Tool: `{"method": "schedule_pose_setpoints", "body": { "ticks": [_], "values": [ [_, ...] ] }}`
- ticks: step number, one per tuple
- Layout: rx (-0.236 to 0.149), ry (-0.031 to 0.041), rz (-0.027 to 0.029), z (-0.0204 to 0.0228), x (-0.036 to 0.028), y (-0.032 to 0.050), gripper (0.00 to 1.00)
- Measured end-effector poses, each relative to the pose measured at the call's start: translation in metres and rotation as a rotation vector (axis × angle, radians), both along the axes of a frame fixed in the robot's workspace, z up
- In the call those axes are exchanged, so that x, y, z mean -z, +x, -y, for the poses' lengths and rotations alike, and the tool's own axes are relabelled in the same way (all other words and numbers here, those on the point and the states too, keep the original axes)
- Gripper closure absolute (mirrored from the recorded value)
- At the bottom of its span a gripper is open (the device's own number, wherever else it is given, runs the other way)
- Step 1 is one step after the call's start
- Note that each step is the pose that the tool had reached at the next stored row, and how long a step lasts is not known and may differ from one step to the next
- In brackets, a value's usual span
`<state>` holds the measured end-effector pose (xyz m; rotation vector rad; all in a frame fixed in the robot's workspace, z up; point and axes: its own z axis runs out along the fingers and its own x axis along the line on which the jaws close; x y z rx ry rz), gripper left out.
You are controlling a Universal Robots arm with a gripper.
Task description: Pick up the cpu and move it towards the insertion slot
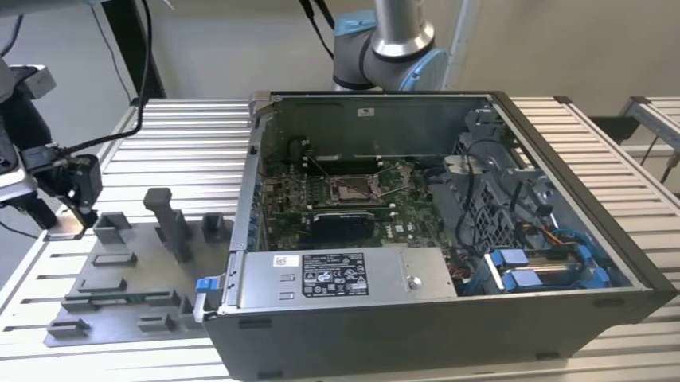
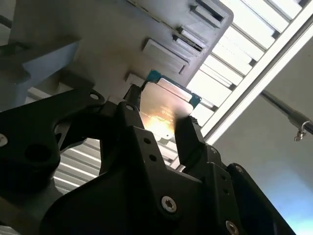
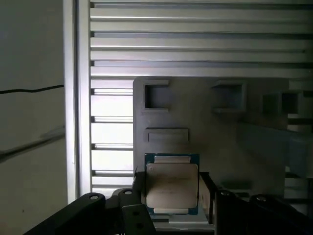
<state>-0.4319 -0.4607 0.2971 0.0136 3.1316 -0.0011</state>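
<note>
Closed tight, the black two-fingered tool gripped the thin, flat, square cpu with its silvery-white metal face and blue-green rim. One dark finger pressed on each of two opposite edges. In the first wrist view the cpu sat level between the fingers, face towards the camera, over the near edge of a flat grey plastic fixture plate with shallow square and oblong pockets. The chip hung well clear of the plate.

In the exterior view the tool stood at the corner of that plate nearest the surface's edge on the exterior view's left. Grey upright blocks rose from the plate just beside it. The plate lay on a ribbed, silver aluminium surface, close to that same edge.

Well apart from the tool, towards the middle of the surface, an open dark grey metal computer case lay on its side. Inside it, the insertion slot, a square socket with a silver metal frame and a brownish pin field, was set into a green circuit board. A silver and blue robot arm joint stood behind the case, at the far edge of the surface.
</note>
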Motion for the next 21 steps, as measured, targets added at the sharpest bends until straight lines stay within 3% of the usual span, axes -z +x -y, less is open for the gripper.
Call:
{"method": "schedule_pose_setpoints", "body": {
  "ticks": [21],
  "values": [
    [0.0,0.0001,0.0001,0.0,-0.0637,0.0,1.0]
  ]
}}
